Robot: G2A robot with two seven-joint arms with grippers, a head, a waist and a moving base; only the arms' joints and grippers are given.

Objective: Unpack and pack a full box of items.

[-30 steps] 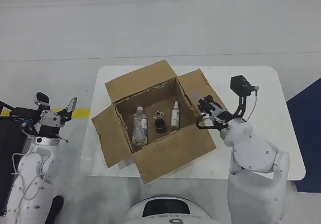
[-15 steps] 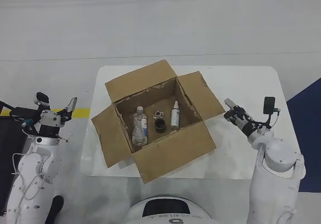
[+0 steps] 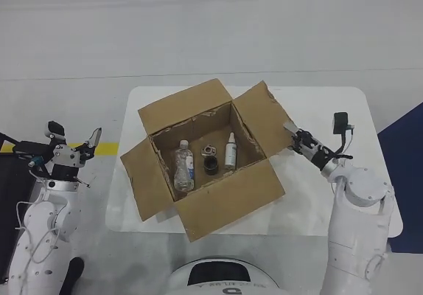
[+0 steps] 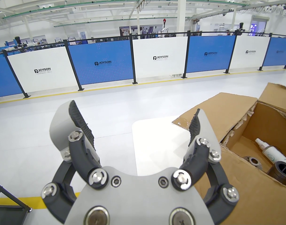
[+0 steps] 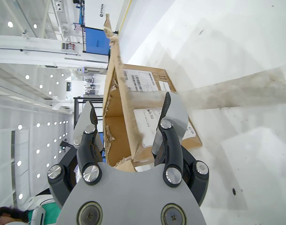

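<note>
At centre frame in the top view the box [image 3: 226, 198] is set open. Its right flap [image 3: 267, 118] is straddled edge-on by the right gripper [image 3: 294, 138], jaws spread, nothing pinched. The left gripper [image 3: 92, 139], likewise spread, is held far left, well apart.

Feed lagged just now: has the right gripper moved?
Yes: right gripper drew outward, from over the right flap near the box opening to the flap's outer edge.

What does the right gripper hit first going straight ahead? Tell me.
Most likely the box flap: the open right gripper points at its edge, which seems to lie between the fingers.
</note>
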